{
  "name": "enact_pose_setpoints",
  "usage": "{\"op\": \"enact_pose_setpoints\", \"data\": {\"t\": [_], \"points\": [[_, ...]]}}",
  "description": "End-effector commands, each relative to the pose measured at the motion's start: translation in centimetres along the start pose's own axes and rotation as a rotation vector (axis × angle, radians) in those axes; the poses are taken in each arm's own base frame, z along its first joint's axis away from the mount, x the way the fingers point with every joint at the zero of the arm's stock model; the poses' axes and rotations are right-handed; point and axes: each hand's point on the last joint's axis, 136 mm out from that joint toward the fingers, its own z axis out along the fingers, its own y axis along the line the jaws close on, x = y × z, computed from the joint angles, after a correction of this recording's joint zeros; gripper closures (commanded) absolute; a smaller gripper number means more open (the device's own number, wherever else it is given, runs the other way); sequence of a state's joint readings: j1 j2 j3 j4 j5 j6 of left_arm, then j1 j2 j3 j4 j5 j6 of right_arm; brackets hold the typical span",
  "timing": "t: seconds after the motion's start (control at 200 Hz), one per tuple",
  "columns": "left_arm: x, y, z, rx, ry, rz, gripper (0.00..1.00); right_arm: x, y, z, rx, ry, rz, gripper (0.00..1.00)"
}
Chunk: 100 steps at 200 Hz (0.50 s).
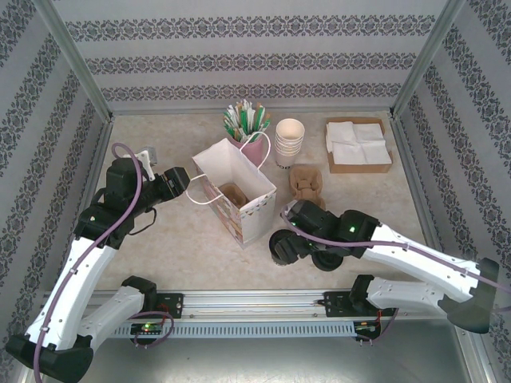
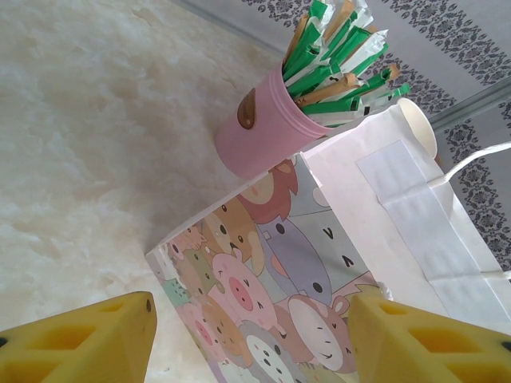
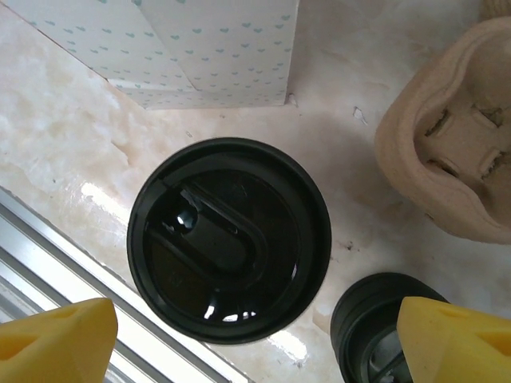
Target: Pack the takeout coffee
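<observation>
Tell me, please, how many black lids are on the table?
2. One black lid sits near the bag's corner; the second lid lies just beside it, partly covered by a right gripper finger. Others may be hidden.

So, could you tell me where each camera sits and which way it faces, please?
Top external: fixed above and behind the arms, looking down over the table; both arms show, left tool by the paper bag, right tool over the takeout coffee.
Left wrist: on the left arm, facing the bag's cartoon side; its yellow fingers show at the bottom corners.
Right wrist: on the right arm, looking straight down at the coffee's lid; yellow fingers likewise.
Shared: the bag, in all three.
</observation>
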State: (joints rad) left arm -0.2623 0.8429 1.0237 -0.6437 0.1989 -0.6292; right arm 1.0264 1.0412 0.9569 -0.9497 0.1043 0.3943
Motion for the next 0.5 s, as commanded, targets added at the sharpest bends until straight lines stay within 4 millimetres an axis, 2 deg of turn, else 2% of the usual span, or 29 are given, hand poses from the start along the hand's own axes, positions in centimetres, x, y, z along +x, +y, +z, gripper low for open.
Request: {"op": "enact_pose_setpoints", "data": {"t": [0.0, 0.495], "points": [[1.0, 0.2, -0.1, 0.004, 0.027, 0.002, 0.34, -0.5, 0.9, 0.5, -0.016, -0.003, 0.000, 0.10], [1.4, 0.3, -0.3, 0.007, 0.032, -0.005, 0.34, -0.1, 0.5, 2.7, 0.080, 0.074, -0.024, 0.16]]}}
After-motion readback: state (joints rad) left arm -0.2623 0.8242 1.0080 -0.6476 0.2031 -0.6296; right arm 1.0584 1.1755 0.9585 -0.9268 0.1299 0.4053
